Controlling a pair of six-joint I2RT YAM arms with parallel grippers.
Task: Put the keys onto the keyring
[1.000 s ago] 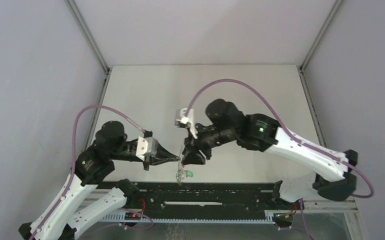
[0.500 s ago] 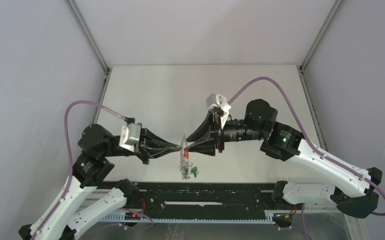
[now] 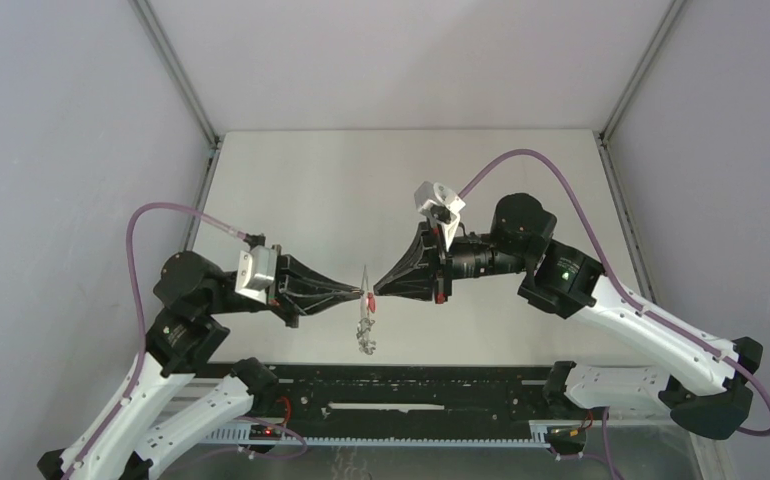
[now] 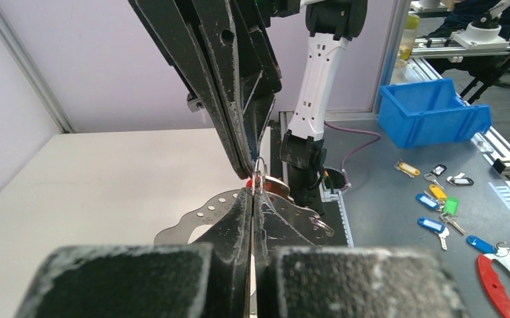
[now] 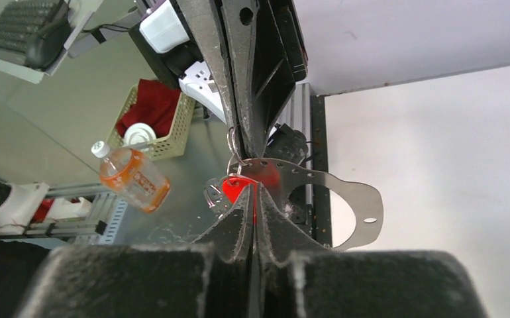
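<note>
My left gripper (image 3: 359,293) and right gripper (image 3: 375,293) meet tip to tip above the table's near middle. The left gripper (image 4: 253,192) is shut on the keyring's small metal ring (image 4: 258,173). The right gripper (image 5: 252,193) is shut on the red-headed key (image 5: 236,188), which sits at that ring (image 5: 234,147). A thin silver bunch (image 3: 364,328) hangs limp below the tips. A flat perforated metal plate (image 4: 196,213) hangs with it and also shows in the right wrist view (image 5: 348,197). The green-headed key does not show in the bunch.
The black rail (image 3: 401,386) runs along the table's near edge under the hanging bunch. Off the table are a blue bin (image 4: 432,112), loose coloured key tags (image 4: 438,199), an orange bottle (image 5: 133,179) and a basket (image 5: 152,122). Side walls stand left and right.
The right arm swung round from above to face the left gripper, then both held tip to tip. The hanging bunch rose a little. The green key head seen below it no longer shows.
</note>
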